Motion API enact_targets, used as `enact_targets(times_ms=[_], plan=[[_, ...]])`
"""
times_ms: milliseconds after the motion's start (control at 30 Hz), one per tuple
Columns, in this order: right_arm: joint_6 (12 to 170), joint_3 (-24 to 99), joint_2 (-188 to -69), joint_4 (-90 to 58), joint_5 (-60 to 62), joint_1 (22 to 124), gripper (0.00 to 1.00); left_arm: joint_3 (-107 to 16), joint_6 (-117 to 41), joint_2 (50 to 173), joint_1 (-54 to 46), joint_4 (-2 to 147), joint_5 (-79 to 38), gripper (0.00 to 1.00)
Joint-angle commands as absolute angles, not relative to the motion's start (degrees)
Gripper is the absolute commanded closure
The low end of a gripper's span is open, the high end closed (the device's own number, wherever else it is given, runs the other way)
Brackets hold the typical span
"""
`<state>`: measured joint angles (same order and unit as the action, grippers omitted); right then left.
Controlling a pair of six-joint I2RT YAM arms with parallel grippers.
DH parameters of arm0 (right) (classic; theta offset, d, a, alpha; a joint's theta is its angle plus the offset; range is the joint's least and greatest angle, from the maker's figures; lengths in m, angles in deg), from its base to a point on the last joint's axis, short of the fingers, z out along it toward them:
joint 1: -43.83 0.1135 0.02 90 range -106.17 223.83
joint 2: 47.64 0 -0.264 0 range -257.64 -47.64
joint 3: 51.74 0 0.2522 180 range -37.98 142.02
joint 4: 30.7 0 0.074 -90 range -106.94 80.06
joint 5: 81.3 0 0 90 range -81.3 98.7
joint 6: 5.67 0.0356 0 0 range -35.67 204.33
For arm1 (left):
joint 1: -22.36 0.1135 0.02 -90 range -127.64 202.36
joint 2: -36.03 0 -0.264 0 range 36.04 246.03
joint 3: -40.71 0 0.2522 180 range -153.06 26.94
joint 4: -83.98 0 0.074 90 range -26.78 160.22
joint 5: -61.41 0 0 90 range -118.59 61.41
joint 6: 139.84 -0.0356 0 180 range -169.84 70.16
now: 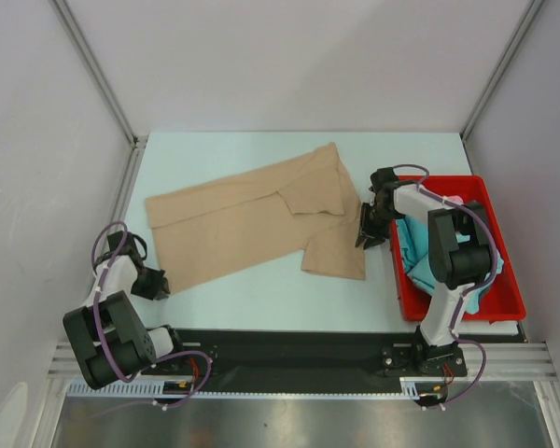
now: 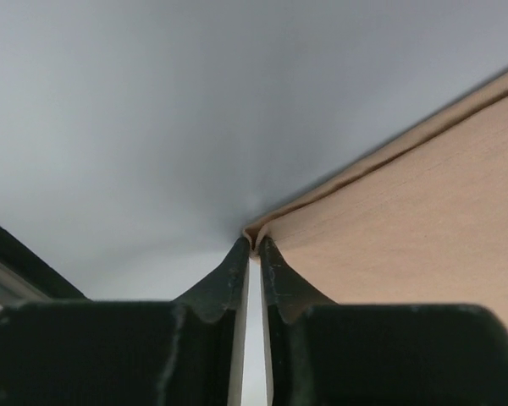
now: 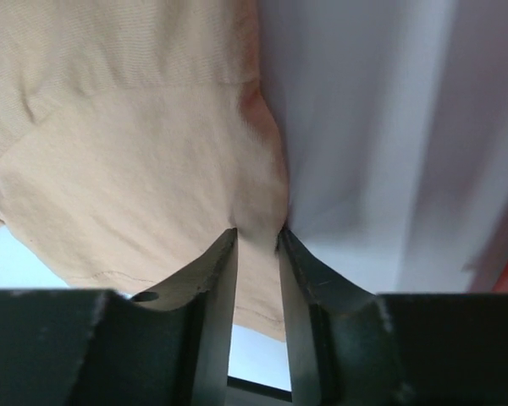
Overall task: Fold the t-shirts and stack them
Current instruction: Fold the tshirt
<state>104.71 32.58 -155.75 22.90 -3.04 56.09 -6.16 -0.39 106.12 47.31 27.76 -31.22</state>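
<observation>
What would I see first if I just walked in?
A big tan shirt lies across the middle of the table, the left arm's jaws pinching its near left corner and the right arm's jaws closing on its right edge. At the right sits a red bin with teal and pink shirts inside.

at least three t-shirts, one red bin

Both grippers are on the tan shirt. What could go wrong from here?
1. The left gripper pinches only the very corner of the tan shirt; the cloth may slip out on a pull.
2. The right gripper is closing on the shirt's edge close beside the red bin; a wide swing could knock its wall.
</observation>
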Motion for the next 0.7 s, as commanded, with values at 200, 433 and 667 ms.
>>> enact_targets(times_ms=[200, 433, 667], plan=[[105.86, 31.46, -156.80, 20.59, -4.58, 56.23, 1.00, -6.63, -0.80, 105.74, 48.02, 27.60, -35.09, 1.00], [105.78, 28.03, -148.72, 22.96, -0.44, 55.52, 1.00, -5.93, 3.24, 101.78, 47.85, 22.24, -36.58, 1.00], [105.43, 27.93, -146.61, 25.07, -0.17, 55.52, 1.00, -6.80, 4.57, 100.64, 47.76, 19.42, -36.76, 1.00]])
